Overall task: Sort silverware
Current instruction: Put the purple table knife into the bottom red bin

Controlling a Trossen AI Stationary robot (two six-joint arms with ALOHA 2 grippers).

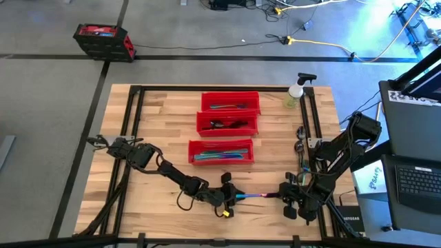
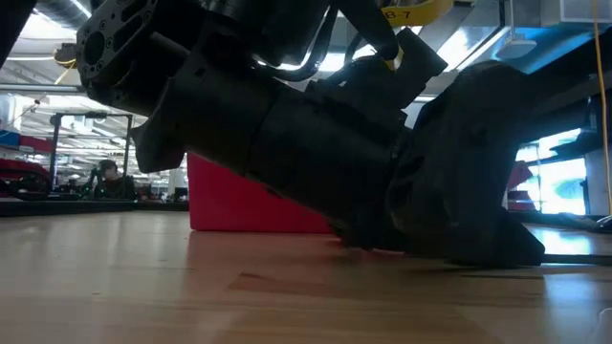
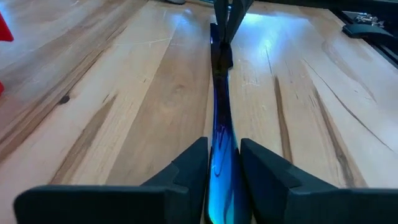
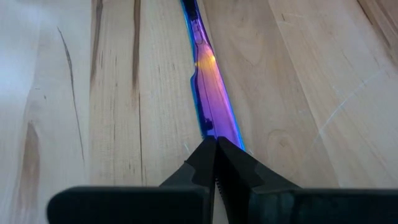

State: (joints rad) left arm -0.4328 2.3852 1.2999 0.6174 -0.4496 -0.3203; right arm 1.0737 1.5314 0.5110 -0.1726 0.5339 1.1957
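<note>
Here both grippers pinch one iridescent knife (image 1: pixel 258 196); three red bins (image 1: pixel 230 101) beyond.

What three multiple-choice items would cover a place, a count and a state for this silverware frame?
1. Where does the slim iridescent blue-purple piece of silverware lie?
A. in a bin
B. on the wooden table's near part, between the two grippers
C. beside the spray bottle

2. How many long red plastic bins stand on the light wooden table?
A. two
B. three
C. five

3. What is the left gripper doing?
A. closed on one end of the piece
B. wide open over a bin
C. holding the bottle

Key: 1 B, the high view shows it spanning the grippers; 2 B, three in a column; 3 A, its fingers flank the metal, while the right gripper pinches the other end.
</note>
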